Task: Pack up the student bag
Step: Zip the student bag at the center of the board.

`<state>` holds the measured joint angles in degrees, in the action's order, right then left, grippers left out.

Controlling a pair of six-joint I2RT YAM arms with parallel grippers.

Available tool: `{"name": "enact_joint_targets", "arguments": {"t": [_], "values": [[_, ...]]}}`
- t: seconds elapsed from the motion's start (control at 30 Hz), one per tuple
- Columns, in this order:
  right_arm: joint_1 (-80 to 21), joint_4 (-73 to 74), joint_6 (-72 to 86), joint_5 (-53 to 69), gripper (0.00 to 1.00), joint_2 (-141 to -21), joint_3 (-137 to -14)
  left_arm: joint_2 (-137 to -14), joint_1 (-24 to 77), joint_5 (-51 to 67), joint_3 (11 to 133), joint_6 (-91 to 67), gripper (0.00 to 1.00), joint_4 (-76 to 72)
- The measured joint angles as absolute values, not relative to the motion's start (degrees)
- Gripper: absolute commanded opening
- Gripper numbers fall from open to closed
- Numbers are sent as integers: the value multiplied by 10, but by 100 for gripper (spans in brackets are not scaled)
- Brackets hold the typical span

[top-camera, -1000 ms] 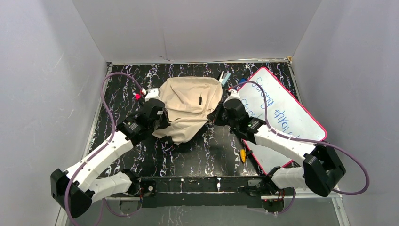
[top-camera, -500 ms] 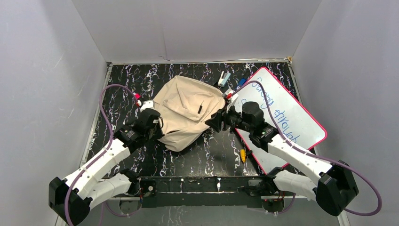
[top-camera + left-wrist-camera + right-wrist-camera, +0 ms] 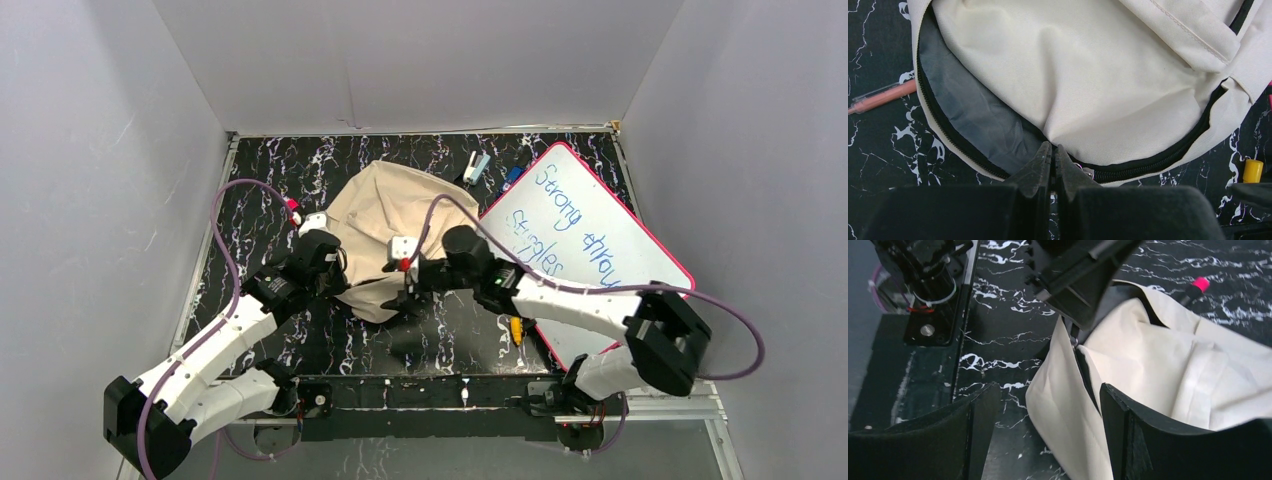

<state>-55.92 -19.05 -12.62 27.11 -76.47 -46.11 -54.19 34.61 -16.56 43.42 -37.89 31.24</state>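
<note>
Right gripper (image 3: pixel 404 292), jaws spread wide and holding nothing, hovers at the 6 o'clock edge of the student bag (image 3: pixel 385 215). In the right wrist view its two fingers straddle the cream rim without pinching it. A second ago this gripper was shut at the bag's 3 o'clock side. It has since let go and swung across the front, uncovering the writing on the pink-framed whiteboard (image 3: pixel 600 235) at 3 o'clock.

Left gripper (image 3: pixel 1052 150), jaws pressed together, pinches the bag's rim at the black zipper (image 3: pixel 1158 160), on the bag's 8 o'clock side; it has not released.

The bag lies at the centre of the table (image 3: pixel 260 160), turned slightly from its earlier spread. Its mouth is partly open, with grey lining (image 3: pixel 973 125) showing. A pink pen (image 3: pixel 883 96) lies just beside the bag at 9 o'clock, still outside it.

Judgement: the release looks like a re-grip, probably to widen the opening against the left arm's hold. Packing itself appears to be at an early stage.
</note>
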Motion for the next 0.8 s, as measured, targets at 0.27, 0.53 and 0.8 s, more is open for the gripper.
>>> {"name": "enact_joint_targets", "arguments": {"t": [0.27, 0.53, 0.8], "values": [[-605, -196, -252, 241, 77, -872, -519, -540, 346, -156, 434, -377, 0, 303], [-616, -194, -303, 216, 37, -926, -553, -533, 346, -152, 433, -375, 0, 300], [-616, -192, -317, 200, 0, -917, -542, -526, 346, -152, 424, -373, 0, 300]]}}
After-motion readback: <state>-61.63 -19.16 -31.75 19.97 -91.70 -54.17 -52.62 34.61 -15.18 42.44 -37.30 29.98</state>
